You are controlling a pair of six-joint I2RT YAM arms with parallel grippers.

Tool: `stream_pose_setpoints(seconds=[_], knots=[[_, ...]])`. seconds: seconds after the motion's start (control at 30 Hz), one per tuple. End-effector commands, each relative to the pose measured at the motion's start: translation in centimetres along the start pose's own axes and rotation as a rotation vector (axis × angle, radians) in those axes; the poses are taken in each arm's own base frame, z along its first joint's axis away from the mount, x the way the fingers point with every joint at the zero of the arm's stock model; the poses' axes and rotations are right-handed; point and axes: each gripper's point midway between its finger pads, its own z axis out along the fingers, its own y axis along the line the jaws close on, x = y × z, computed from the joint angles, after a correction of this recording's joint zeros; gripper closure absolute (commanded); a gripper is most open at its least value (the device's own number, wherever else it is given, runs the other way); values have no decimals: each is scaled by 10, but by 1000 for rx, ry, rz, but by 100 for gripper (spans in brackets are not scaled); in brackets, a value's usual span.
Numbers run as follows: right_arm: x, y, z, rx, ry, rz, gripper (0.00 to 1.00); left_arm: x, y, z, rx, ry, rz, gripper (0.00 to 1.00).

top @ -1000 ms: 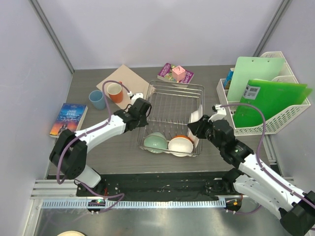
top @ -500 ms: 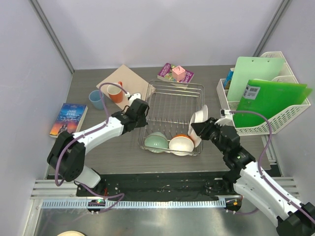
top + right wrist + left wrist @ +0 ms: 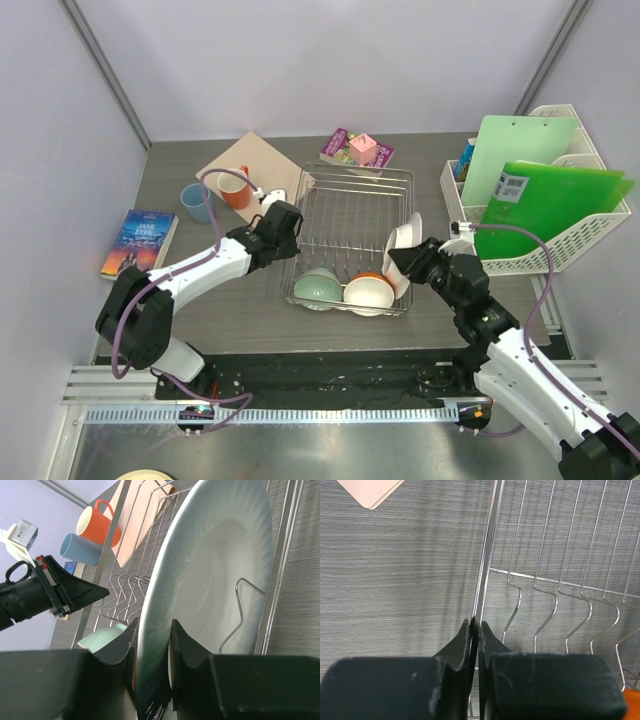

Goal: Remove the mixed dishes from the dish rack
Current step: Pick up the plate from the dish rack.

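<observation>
Nearest to the arm bases, on the grey table [image 3: 240, 310], we see the near end of the dish rack [image 3: 350, 225]. Two bowls sit there side by side and touching: the pale green bowl [image 3: 316, 290] on the left and the cream bowl [image 3: 367, 295], orange on its outside, on the right.

Just beyond the cream bowl, at the rack's right side, the large white plate [image 3: 215, 555] stands on edge among the wire prongs, leaning a little. The right gripper [image 3: 152, 625] is clamped on its near rim, one finger on each face.

Across the rack, the left gripper [image 3: 475, 627] is pinched tight on the rack's left rim wire, which runs straight in between its fingertips. The middle and far stretch of the rack holds only bare wire.

Farther out to the left, outside the rack, the orange-red mug [image 3: 235, 187] and the light-blue cup [image 3: 197, 202] stand upright just beside each other, the mug on a tan board [image 3: 262, 158]. A book [image 3: 138, 240] lies near the left wall.

At the far edge lie paperbacks [image 3: 350, 150], and to the right a white basket [image 3: 575, 240] holds green folders [image 3: 550, 200].
</observation>
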Motion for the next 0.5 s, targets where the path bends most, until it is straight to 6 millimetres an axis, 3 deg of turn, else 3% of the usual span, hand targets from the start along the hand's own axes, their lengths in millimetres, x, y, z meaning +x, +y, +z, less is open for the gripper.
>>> stream_pose_setpoints(seconds=[0.0, 0.23, 0.47], knots=[[-101, 138, -44, -524, -277, 118, 99, 17, -1, 8, 2, 49, -100, 100], [-116, 157, -51, -576, -283, 115, 99, 20, 2, 9, -5, 53, -104, 100], [-124, 163, -60, -579, -302, 76, 99, 18, -1, 9, 6, 47, -106, 100]])
